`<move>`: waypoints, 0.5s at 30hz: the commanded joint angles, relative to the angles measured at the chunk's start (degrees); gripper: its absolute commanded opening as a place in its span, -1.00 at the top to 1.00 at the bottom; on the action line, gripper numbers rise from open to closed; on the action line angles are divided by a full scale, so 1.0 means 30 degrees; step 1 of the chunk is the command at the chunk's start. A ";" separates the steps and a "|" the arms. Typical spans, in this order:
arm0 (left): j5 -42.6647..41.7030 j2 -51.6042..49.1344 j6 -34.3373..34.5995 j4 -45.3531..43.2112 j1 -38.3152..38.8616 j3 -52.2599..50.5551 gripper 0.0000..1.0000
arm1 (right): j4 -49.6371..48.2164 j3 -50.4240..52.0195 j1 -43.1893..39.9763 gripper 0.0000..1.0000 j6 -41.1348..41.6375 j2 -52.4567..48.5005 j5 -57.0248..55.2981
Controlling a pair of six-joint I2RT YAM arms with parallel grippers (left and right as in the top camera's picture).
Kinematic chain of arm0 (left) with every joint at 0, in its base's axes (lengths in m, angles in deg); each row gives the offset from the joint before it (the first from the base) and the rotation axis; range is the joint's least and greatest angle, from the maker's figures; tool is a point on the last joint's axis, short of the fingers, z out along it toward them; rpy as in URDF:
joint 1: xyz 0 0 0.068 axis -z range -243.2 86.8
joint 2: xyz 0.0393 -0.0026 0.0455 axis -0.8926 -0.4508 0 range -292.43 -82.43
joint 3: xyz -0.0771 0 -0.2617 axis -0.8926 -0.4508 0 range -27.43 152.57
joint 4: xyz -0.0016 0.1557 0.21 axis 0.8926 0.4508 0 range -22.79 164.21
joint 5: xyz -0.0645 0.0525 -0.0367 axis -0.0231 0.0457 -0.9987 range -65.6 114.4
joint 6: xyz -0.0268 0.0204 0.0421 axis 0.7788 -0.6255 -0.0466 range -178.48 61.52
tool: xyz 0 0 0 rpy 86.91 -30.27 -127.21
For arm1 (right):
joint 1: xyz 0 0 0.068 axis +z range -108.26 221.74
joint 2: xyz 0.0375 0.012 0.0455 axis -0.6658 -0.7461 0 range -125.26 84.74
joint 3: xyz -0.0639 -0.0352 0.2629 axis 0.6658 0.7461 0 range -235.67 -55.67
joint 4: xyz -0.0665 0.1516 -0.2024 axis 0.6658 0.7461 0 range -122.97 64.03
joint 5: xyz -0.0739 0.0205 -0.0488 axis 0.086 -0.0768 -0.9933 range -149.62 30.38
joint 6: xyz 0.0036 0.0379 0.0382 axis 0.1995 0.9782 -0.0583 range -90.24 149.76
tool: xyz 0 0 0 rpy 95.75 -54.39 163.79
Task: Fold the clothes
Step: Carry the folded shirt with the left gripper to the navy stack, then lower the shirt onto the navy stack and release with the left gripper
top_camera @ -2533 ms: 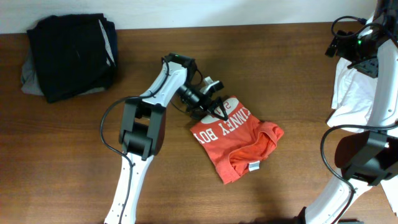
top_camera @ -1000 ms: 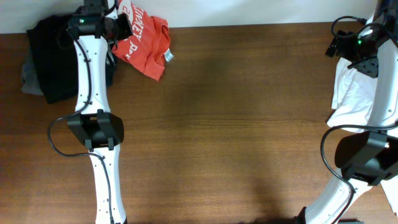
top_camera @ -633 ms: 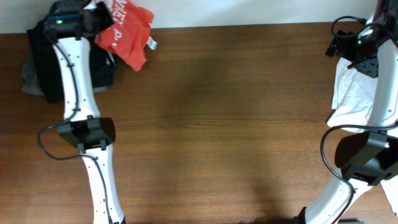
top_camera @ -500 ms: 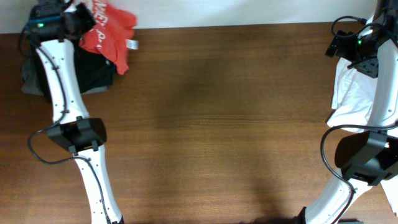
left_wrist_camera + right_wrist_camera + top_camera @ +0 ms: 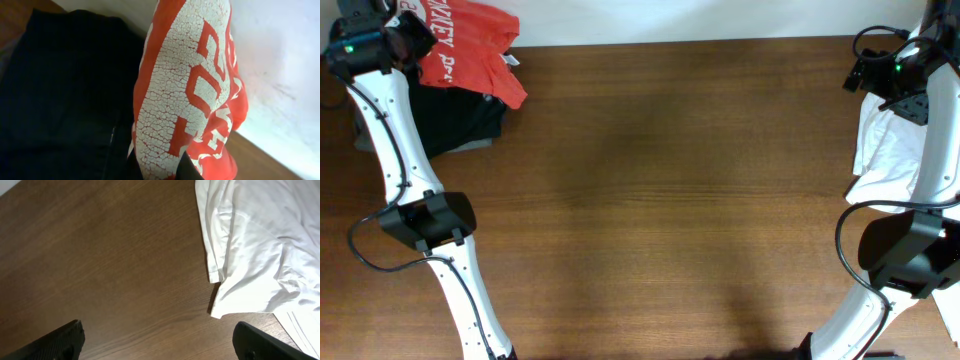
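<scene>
The clothes, a red-orange T-shirt [image 5: 460,45] with cracked white lettering, hang bunched from my left gripper [image 5: 408,35] at the table's far back left corner. The shirt's lower edge drapes over the black garment pile [image 5: 450,110]. In the left wrist view the T-shirt [image 5: 190,90] fills the middle, and my left gripper [image 5: 162,172] is shut on a fold of it at the bottom edge. My right gripper [image 5: 165,345] stands wide open above bare wood, with nothing between its fingers [image 5: 65,340]. In the overhead view the right gripper [image 5: 868,72] is at the far right.
The black-and-grey folded pile [image 5: 60,100] lies under and left of the hanging shirt, next to the pale wall [image 5: 280,60]. A crumpled white garment [image 5: 890,140] lies at the right edge of the table, and the same white garment [image 5: 260,245] shows just beyond my right gripper.
My left arm lifted the T-shirt off the middle of the table and swung it left to the back corner over the black pile. The right arm stayed still.
</scene>
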 commanded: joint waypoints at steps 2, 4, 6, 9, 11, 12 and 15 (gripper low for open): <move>-0.0561 0.1173 0.0998 -0.0634 -0.0240 0.0430 0.99 | 0.0007 -0.0197 -0.0066 -0.97 -0.0066 0.0007 0.0044; -0.1603 0.1326 0.1027 -0.0758 -0.0240 0.0430 0.99 | 0.0007 -0.0197 -0.0066 -0.97 -0.0066 0.0007 0.0044; -0.2761 0.1690 0.1705 -0.1078 -0.0219 0.0430 0.98 | 0.0007 -0.0197 -0.0066 -0.97 -0.0066 0.0007 0.0044; -0.3038 0.2310 0.2091 -0.1348 -0.0131 0.0430 0.98 | 0.0007 -0.0197 -0.0066 -0.96 -0.0066 0.0007 0.0044; -0.3271 0.2521 0.2142 -0.1253 -0.0138 0.0430 0.98 | 0.0007 -0.0197 -0.0066 -0.97 -0.0066 0.0007 0.0044; -0.3322 0.2535 0.2477 -0.1093 -0.0138 0.0430 0.99 | 0.0007 -0.0197 -0.0066 -0.97 -0.0066 0.0007 0.0044; -0.3461 0.2543 0.3111 -0.0925 -0.0138 0.0430 0.99 | 0.0007 -0.0197 -0.0066 -0.96 -0.0066 0.0007 0.0044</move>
